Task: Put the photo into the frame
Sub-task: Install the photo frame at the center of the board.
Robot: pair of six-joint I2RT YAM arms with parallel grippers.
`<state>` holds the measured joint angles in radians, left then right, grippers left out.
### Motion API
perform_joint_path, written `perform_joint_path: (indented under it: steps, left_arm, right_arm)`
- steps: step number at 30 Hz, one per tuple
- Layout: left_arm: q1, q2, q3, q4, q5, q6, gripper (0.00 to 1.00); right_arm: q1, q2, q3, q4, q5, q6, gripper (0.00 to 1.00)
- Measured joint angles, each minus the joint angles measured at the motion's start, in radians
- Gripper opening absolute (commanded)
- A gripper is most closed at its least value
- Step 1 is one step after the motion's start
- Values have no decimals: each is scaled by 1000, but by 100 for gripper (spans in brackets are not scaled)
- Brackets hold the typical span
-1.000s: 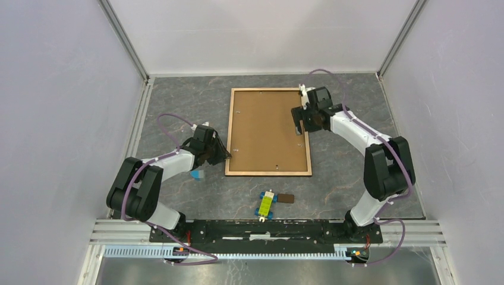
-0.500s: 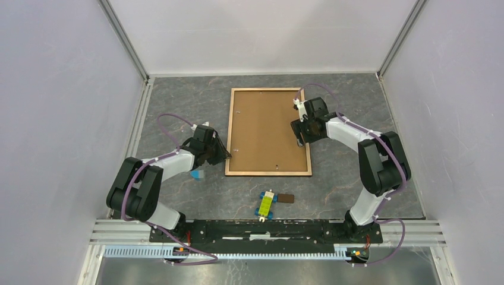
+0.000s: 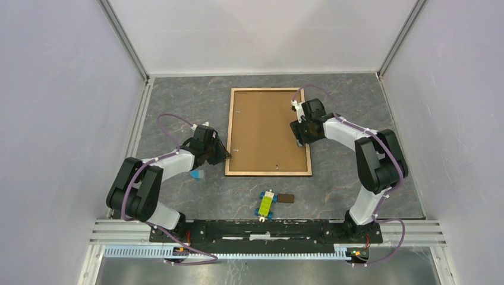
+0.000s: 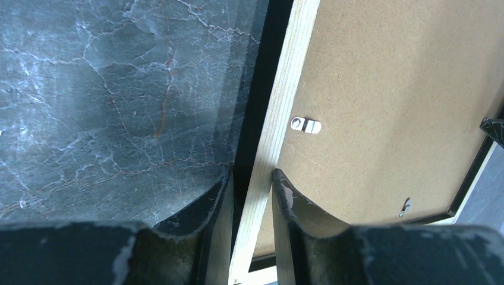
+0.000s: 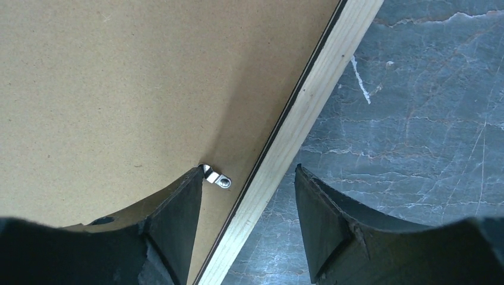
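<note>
The frame (image 3: 229, 130) lies flat on the grey marbled table with its light wood rails up. A plain brown backing board (image 3: 267, 130) fills it. The photo is out of view. My left gripper (image 3: 224, 155) is shut on the frame's left rail (image 4: 291, 77) near its near end, one finger on the board side and one against the black outer edge. My right gripper (image 3: 302, 138) stands open astride the right rail (image 5: 321, 83), with gaps on both sides. One of its fingertips sits by a small metal clip (image 5: 217, 178).
A yellow-green and blue toy car and a small brown piece (image 3: 286, 198) lie near the front edge. A blue scrap (image 3: 197, 174) lies beside the left arm. Another metal clip (image 4: 305, 124) sits on the board. White walls enclose the table.
The right gripper has slid down and a little left onto the right rail, and its jaws have narrowed. The left gripper and the frame have stayed put.
</note>
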<state>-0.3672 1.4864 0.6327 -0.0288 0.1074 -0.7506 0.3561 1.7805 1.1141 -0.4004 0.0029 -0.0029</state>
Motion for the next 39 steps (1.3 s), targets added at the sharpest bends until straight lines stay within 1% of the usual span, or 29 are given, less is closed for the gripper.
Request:
perform_joint_path:
  steps: [2, 9, 15, 18, 20, 21, 24, 29, 34, 36, 38, 39]
  left_arm:
    - [0, 0, 0, 0, 0, 0, 34]
    - [0, -1, 0, 0, 0, 0, 33]
    - [0, -1, 0, 0, 0, 0, 33]
    - [0, -1, -1, 1, 0, 0, 33]
    - [0, -1, -1, 1, 0, 0, 33]
    - [0, -1, -1, 2, 0, 0, 33]
    - [0, -1, -1, 1, 0, 0, 33]
    - [0, -3, -2, 0, -1, 0, 33]
    - [0, -3, -2, 0, -1, 0, 32]
    - [0, -3, -2, 0, -1, 0, 32]
    - [0, -3, -2, 0, -1, 0, 32]
    - [0, -3, -3, 0, -1, 0, 32]
  right_arm:
    - [3, 0, 0, 0, 4, -2, 63]
    - [13, 2, 0, 3, 18, 0, 54]
    - [37, 2, 0, 3, 70, 31, 47]
    - [54, 2, 0, 3, 114, 58, 41]
    - [63, 2, 0, 3, 140, 82, 34]
    - [64, 2, 0, 3, 148, 92, 33]
    - [69, 4, 0, 3, 172, 136, 35]
    - [81, 7, 1, -5, 215, 217, 33]
    - [106, 5, -8, -12, 298, 339, 30]
    - [116, 1, -18, -12, 334, 399, 26]
    - [124, 0, -23, -13, 363, 453, 19]
    - [127, -1, -27, -13, 377, 482, 17]
